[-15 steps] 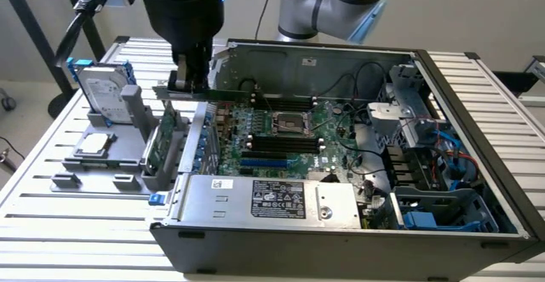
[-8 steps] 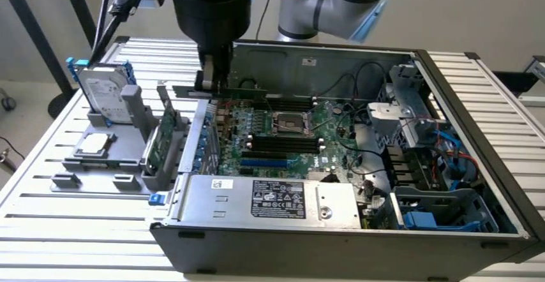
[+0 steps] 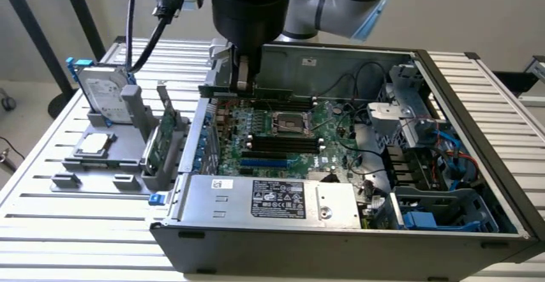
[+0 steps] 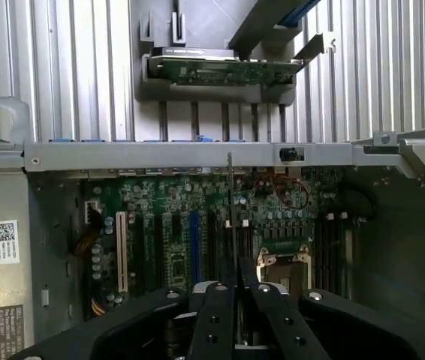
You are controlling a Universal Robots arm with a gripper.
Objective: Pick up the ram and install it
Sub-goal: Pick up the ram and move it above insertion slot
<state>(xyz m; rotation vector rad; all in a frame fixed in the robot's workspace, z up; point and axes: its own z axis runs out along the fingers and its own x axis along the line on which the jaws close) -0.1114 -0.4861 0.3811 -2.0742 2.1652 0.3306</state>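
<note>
Exterior view, near edge first: ribbed aluminium table (image 3: 85,231), then a boxy grey power supply (image 3: 272,199) with a black label, set inside the open sheet-metal case (image 3: 341,250). Farther in, a flat green motherboard (image 3: 281,135) with long black slots (image 3: 285,145). Above its far part, toward the exterior view's left, the gripper (image 3: 244,89) clenched on the ram (image 3: 272,93), a thin green stick held level, apart from the slots. Wrist view: ram (image 4: 230,187) edge-on, a slim line between black fingers (image 4: 216,315).

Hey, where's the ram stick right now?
In the exterior view the ram is clamped in the gripper. It is held level over the motherboard, just above and to the left of the processor socket in that view.
</note>
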